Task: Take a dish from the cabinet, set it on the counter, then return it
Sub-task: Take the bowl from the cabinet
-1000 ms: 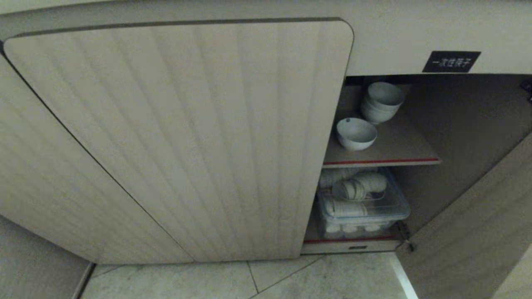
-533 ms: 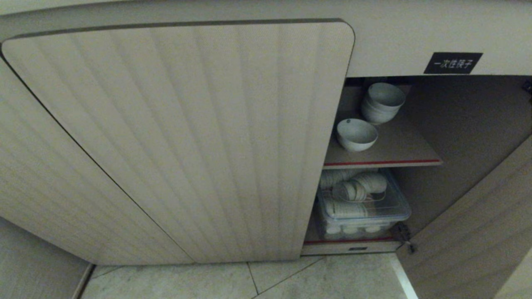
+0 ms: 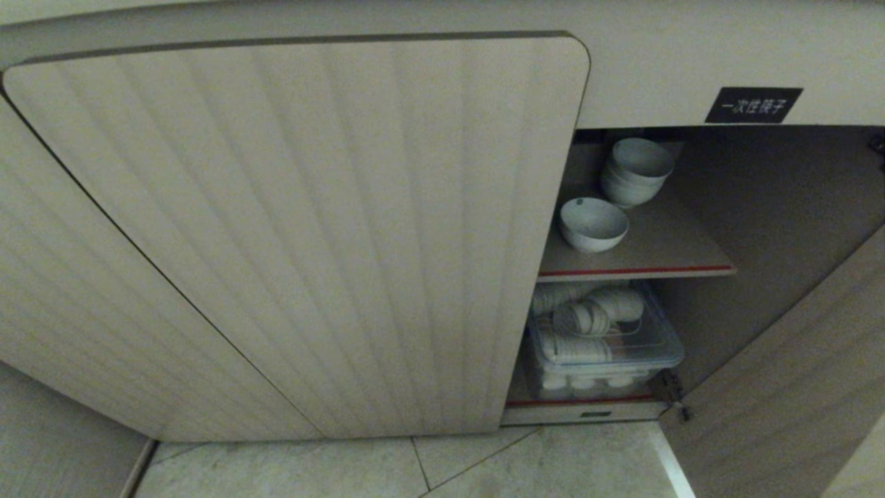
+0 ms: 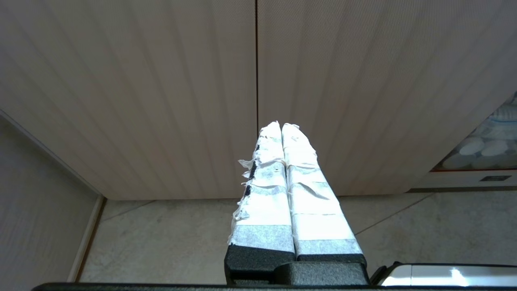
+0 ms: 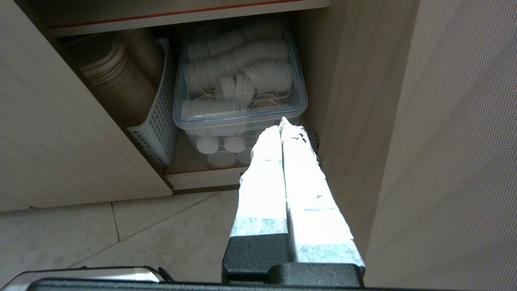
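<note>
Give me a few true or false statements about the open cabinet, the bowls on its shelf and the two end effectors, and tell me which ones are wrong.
1. The single white bowl sits on the red-edged shelf, apart from the pile of bowls. True.
2. The right end effector is shut on the bowl. False: it is shut and empty, pointing toward the clear plastic box on the lower level.
3. The left end effector is open. False: its taped fingers are pressed together, facing the closed fluted door.
4. A black label with white characters is above the opening. True.
</note>
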Motion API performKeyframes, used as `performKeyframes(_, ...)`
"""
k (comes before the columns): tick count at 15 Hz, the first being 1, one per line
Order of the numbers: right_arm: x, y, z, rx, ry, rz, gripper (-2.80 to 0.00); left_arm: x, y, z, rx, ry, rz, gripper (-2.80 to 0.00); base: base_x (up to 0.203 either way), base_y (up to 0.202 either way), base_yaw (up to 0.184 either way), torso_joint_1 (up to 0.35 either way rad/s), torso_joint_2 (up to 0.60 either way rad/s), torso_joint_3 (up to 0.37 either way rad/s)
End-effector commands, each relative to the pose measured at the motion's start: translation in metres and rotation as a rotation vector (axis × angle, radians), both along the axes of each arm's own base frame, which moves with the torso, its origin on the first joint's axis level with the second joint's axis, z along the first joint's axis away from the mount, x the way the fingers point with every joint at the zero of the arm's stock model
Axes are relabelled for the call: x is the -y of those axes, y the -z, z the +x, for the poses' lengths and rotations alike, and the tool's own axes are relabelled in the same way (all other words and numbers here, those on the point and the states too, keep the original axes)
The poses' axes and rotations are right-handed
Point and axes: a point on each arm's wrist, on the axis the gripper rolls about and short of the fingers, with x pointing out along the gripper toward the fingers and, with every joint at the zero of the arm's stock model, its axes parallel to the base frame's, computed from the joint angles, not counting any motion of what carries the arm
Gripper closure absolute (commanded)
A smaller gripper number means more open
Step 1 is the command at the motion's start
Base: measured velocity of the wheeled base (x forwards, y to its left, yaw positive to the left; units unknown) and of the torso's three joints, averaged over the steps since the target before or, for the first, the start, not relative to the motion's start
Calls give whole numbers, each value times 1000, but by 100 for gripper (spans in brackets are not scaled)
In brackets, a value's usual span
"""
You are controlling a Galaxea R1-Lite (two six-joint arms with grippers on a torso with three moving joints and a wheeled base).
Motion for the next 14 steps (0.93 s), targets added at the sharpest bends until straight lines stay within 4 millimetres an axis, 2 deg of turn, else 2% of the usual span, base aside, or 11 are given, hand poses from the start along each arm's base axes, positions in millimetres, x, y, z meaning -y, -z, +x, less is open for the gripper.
performKeyframes(1, 0, 0, 0, 0, 1, -1, 0, 0, 0, 0, 1, 1, 0, 0, 0, 0, 0, 0, 0, 0)
performKeyframes(14, 0, 0, 0, -2, -6, -20, 0, 0, 0, 0, 1, 1, 0, 0, 0, 0, 0, 0, 0, 0)
